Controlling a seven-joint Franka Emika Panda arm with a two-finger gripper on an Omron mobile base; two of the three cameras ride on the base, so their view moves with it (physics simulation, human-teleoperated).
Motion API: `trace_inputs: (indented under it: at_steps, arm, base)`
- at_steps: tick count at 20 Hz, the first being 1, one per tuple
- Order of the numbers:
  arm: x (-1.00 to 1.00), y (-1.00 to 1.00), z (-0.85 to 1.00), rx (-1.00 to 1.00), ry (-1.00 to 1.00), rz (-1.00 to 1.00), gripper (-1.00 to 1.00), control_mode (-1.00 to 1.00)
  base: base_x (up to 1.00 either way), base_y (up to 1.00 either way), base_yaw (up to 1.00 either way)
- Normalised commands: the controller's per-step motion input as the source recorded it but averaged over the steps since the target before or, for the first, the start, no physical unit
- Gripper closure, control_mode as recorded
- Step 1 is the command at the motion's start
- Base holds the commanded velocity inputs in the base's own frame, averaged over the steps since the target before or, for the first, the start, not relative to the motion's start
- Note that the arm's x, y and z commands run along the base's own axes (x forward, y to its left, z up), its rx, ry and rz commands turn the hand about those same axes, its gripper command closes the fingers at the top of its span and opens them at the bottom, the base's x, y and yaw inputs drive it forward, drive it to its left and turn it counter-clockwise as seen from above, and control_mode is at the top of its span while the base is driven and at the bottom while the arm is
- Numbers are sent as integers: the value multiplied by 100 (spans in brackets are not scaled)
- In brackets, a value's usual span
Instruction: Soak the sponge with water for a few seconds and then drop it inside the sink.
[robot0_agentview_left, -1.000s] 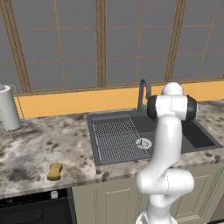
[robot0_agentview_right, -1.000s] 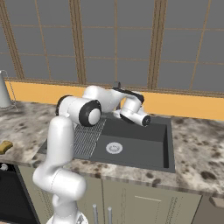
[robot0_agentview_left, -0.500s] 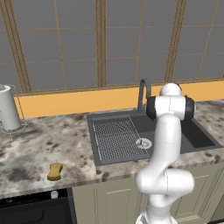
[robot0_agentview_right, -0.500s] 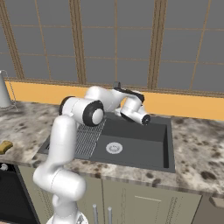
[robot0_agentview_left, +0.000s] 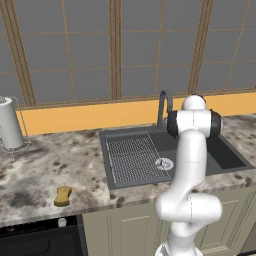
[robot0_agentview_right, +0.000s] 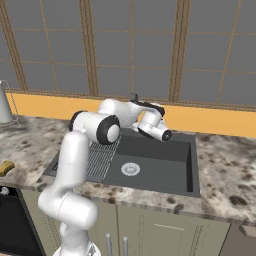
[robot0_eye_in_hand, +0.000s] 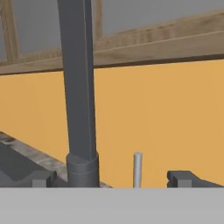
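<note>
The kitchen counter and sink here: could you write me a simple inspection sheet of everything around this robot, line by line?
Surface: speckled stone counter with a dark sink set in it.
Job's things: yellow sponge lies on the counter near its front edge, well left of the sink; no water seen running from the faucet.
Clutter: pale cylinder in a wire stand at the far left.
Pincer: pincer open, empty, close before the faucet's base and a small grey lever.
Cables: nothing seen.
Surroundings: orange wall strip, windows above, cabinets below.
</note>
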Motion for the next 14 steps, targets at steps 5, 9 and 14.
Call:
trace_inputs:
  at_steps: [5, 9, 14]
  arm:
    - [1, -4, -9, 6, 0, -1, -100, -100]
    - [0, -3, -14, 7, 0, -2, -100, -100]
    - [0, 0, -13, 6, 0, -1, -100, -100]
  base:
    - [0, 0, 0]
    - [0, 0, 0]
    - [0, 0, 0]
